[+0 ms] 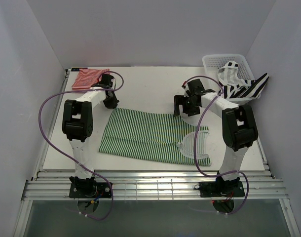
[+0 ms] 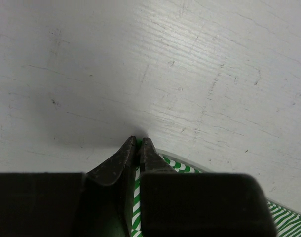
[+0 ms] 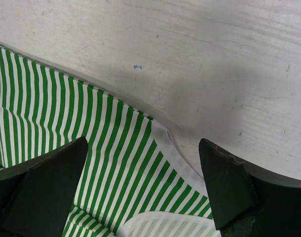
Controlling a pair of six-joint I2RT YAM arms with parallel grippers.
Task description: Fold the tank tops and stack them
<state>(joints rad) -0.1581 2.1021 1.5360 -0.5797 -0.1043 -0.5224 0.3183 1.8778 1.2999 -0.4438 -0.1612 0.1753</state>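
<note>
The green-and-white tank top (image 1: 150, 136) lies spread flat on the table, its straps at the right. My left gripper (image 1: 111, 102) is at its far left corner, shut on the green-and-white cloth (image 2: 136, 190). My right gripper (image 1: 186, 109) is open over the far right edge of the same top (image 3: 126, 163), its fingers (image 3: 224, 182) on either side of the strap area. The red-and-white top (image 1: 89, 78) lies folded at the far left. The black-and-white top (image 1: 242, 85) hangs out of the basket.
A white lattice basket (image 1: 214, 61) stands at the far right corner. White walls close in the table (image 1: 150, 84) on three sides. Purple cables loop from both arms.
</note>
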